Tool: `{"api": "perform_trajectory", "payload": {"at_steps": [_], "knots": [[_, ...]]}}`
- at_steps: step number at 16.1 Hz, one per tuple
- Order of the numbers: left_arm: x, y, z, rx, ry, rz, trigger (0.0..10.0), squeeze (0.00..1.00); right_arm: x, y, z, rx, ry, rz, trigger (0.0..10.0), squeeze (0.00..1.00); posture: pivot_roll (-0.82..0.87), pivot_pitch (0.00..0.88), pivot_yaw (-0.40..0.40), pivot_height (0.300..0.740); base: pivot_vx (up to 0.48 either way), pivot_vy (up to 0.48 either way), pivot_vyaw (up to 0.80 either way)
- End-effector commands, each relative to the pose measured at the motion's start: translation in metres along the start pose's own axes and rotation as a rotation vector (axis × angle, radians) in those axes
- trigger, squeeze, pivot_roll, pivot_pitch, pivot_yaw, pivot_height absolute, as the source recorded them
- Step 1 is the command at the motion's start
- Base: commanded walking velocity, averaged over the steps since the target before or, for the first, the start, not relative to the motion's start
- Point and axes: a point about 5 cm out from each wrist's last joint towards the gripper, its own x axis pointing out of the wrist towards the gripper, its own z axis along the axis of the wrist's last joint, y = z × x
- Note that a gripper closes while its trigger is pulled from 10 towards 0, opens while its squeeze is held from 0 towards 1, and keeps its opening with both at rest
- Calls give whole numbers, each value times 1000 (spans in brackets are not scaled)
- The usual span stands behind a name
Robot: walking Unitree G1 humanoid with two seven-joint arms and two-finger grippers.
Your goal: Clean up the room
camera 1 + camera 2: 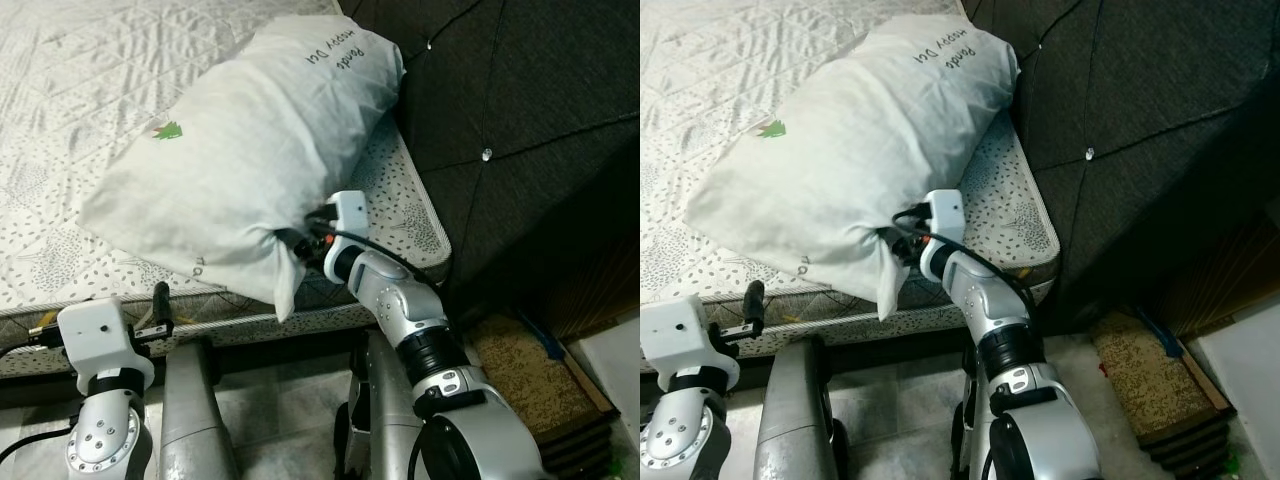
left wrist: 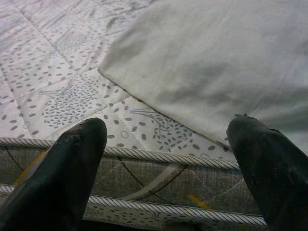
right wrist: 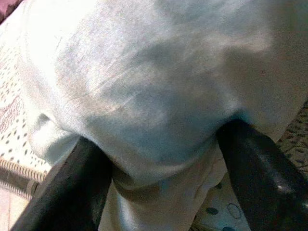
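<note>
From the left eye view we see our right gripper buried in the near corner of the white pillow, which lies slantwise on the mattress with its far end propped against the dark tufted headboard. The cloth bunches where we grip it, so we judge the step in hand to be seating the pillow squarely at the head of the bed. To do that well we should keep the pinch on stuffing as well as cover, and push it along the mattress instead of tugging at the loose flap that hangs over the edge.

In the right eye view our left gripper waits low by the bed's side rail, apart from the pillow. A brown mat lies on the floor beside the bed, below the headboard.

The left wrist view shows the left fingers spread wide with nothing between them, pointing at the mattress edge and the pillow's lower border. It could steady that border if the pillow starts to slide.

The right wrist view shows the right fingers closed in on a thick fold of the pillow, fabric bulging between them. The hold looks firm, though soft cloth may slip.
</note>
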Motion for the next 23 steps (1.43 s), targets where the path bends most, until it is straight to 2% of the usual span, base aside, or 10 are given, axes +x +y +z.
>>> {"api": "perform_trajectory", "payload": {"at_steps": [1, 7, 11, 13, 14, 16, 17, 19, 22, 23], "knots": [[-1, -3, -3, 0, 14, 0, 10000, 0, 8, 20, -8, 92, -20, 14, 0, 0, 130, 127, -88, 523, 0, 0, 0], [3, -3, -1, 2, 1, 2, 10000, 0, 9, 4, -9, 54, -19, -80, 0, 0, 132, 110, -89, 523, 0, 0, 0], [5, -5, -3, 6, 9, -6, 10000, 0, 10, -8, 2, -31, -44, -130, 0, 0, 133, 101, -90, 523, 0, 0, 0], [6, -7, -4, 6, 12, -8, 10000, 0, 9, -21, 21, -82, -84, -168, 0, 0, 127, 93, -91, 523, 0, 0, 0], [8, -8, -4, 6, 13, -10, 10000, 0, 6, -35, 44, -146, -132, -201, 0, 0, 126, 91, -91, 523, 0, 0, 0], [9, -9, -5, 8, 18, -13, 10000, 0, -2, -53, 70, -188, -175, -267, 0, 0, 121, 89, -94, 523, 0, 0, 0], [9, -9, -6, 9, 23, -14, 10000, 0, -9, -64, 88, -207, -211, -309, 0, 0, 121, 89, -94, 523, 0, 0, 0], [10, -10, -6, 6, 21, -15, 10000, 0, -21, -81, 111, -209, -257, -388, 0, 0, 119, 84, -99, 523, 0, 0, 0], [9, -11, -8, 3, 26, -16, 10000, 0, -49, -112, 134, -248, -327, -574, 0, 0, 112, 73, -103, 523, 0, 0, 0], [9, -11, -9, 2, 29, -17, 10000, 0, -58, -122, 135, -255, -348, -641, 0, 0, 109, 67, -102, 523, 0, 0, 0]]}}
